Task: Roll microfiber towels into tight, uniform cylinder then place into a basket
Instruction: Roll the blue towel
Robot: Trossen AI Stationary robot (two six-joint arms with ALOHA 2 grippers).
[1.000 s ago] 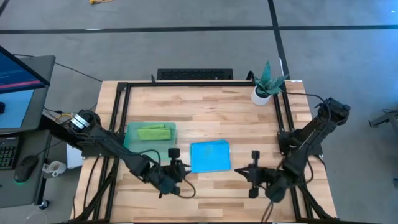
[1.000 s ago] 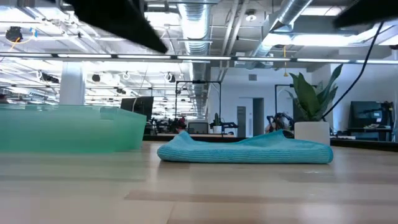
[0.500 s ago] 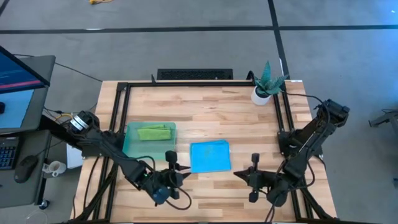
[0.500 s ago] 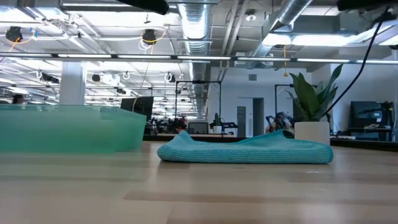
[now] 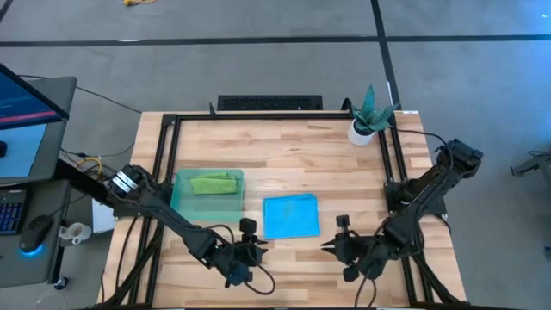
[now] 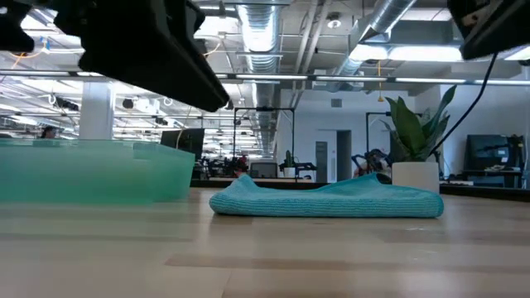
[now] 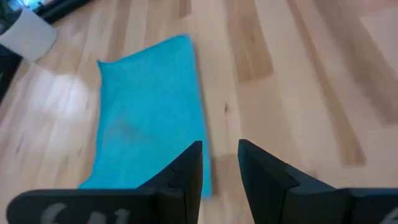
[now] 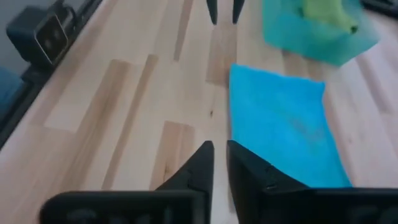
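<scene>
High view: blue towel (image 5: 291,216) flat near the table's front middle; green towel (image 5: 213,183) inside the basket (image 5: 182,202), left of it; left gripper (image 5: 251,250) and right gripper (image 5: 331,247) flank the blue towel's front edge. Low view: blue towel (image 6: 327,200) lies apart from basket (image 6: 91,171). Left wrist view: fingers (image 7: 188,168) slightly parted, empty, above the blue towel's (image 7: 149,118) edge. Right wrist view: fingers (image 8: 200,165) narrowly parted, holding nothing.
</scene>
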